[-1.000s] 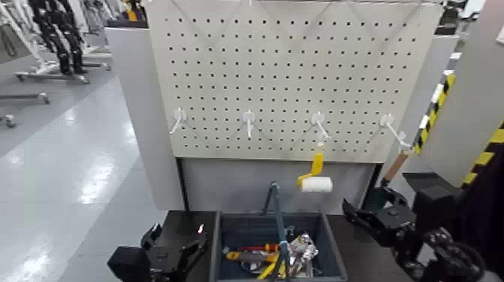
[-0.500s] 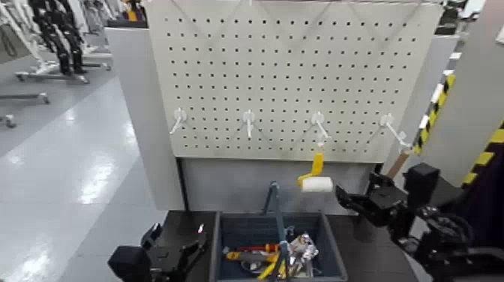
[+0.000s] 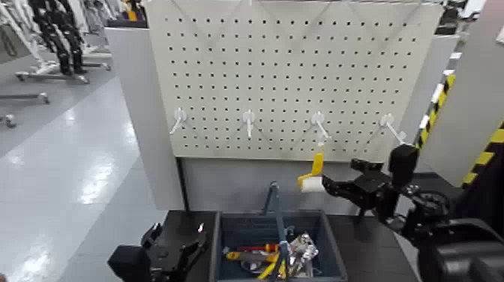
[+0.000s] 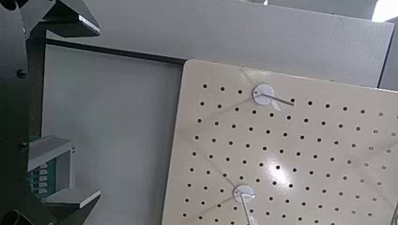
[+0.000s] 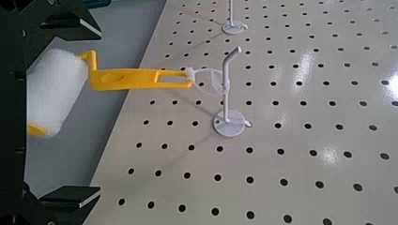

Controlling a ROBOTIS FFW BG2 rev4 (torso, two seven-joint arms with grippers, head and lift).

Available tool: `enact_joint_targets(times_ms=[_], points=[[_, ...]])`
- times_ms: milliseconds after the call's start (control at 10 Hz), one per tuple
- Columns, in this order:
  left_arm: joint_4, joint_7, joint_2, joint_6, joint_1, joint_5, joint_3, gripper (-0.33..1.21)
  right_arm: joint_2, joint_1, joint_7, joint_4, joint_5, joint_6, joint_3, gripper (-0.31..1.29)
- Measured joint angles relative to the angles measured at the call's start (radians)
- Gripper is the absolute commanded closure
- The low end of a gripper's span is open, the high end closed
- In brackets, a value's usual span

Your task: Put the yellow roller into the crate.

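Over the last second our right gripper (image 3: pixel 343 174) has swung up and inward from the lower right of the head view to the right end of the yellow-handled paint roller with a short white sleeve (image 3: pixel 317 163). Its jaws stand wide apart, and in the right wrist view the sleeve lies between them, not clamped. The roller still hangs by a loop from a white metal hook (image 5: pixel 227 80) on the perforated cream board (image 3: pixel 247 75), right of centre and above the dark blue-grey plastic crate (image 3: pixel 217 251) at the bottom. We judge that we are not yet lined up to grasp; next we should line up and close, then free the loop before lowering.

Our left gripper (image 3: pixel 179 238) waits open at lower left.

In the head view, our fingers cover the sleeve's right end; in the right wrist view, its far side is cut off by the gripper's dark body. The crate's near edge runs out of frame, and we cannot sort out every tool inside.
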Motion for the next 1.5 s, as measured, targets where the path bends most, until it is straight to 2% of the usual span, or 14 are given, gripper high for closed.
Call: enact_joint_targets(times_ms=[900,1000,1100,1200,1300,1500], points=[[0.002,0.0,-0.003,-0.001,-0.002,0.003,-0.003,0.1,-0.018,-0.174,0.151,0.195,-0.103,-0.021,0.137,0.15],[0.002,0.0,-0.004,-0.001,-0.003,0.003,-0.003,0.1,-0.02,-0.185,0.162,0.215,-0.119,-0.031,0.148,0.28],[0.002,0.0,-0.005,-0.001,-0.003,0.003,-0.004,0.1,-0.021,-0.191,0.166,0.225,-0.126,-0.038,0.154,0.68],[0.002,0.0,-0.005,-0.001,-0.003,0.003,-0.004,0.1,-0.021,-0.193,0.165,0.227,-0.127,-0.041,0.155,0.99],[0.002,0.0,-0.005,-0.001,-0.003,0.003,-0.003,0.1,-0.021,-0.193,0.159,0.226,-0.126,-0.042,0.155,1.13],[0.002,0.0,-0.005,-0.001,-0.002,0.004,-0.002,0.1,-0.021,-0.192,0.155,0.212,-0.115,-0.03,0.159,1.15]])
